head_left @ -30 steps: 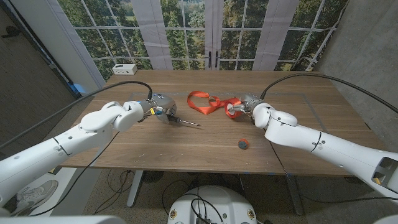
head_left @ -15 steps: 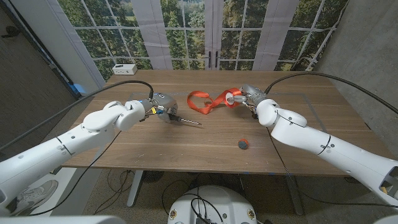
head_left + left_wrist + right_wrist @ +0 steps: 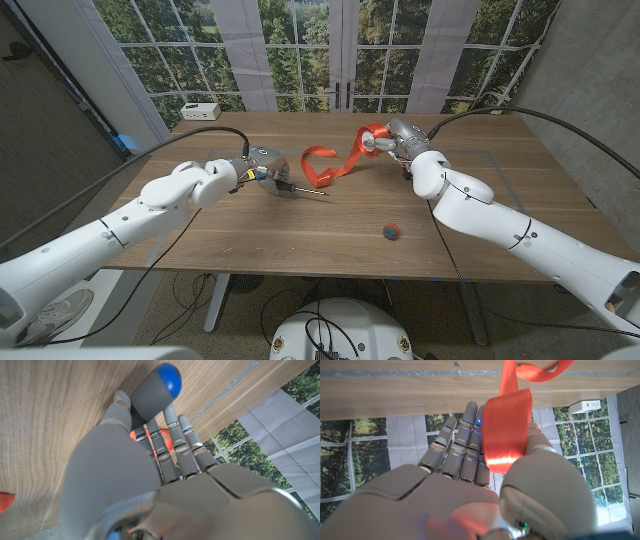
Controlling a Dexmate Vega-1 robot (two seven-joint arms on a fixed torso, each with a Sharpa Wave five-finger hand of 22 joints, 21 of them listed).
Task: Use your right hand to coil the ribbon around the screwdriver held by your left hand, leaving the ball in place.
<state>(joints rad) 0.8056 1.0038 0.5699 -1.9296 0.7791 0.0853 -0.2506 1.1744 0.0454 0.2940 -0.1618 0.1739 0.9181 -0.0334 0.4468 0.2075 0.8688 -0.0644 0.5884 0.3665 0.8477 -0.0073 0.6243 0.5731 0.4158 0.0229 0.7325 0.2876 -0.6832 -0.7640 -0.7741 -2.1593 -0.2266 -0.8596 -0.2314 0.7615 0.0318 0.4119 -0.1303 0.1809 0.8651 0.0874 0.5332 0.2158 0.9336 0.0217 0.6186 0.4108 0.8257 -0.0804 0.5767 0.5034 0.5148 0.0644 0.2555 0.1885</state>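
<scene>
- Ribbon [image 3: 335, 165] roll held in right hand [image 3: 392, 138], lifted, trailing down-left toward the shaft.
- Left hand [image 3: 252, 171] grips screwdriver [image 3: 298, 192], shaft pointing right.

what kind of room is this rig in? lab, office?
Likely an indoor lab or test room, not a home. A bare wooden table stands before a backdrop printed with windows and forest, a white power strip sits at the table's far corner, and grey walls flank the setup.
</scene>
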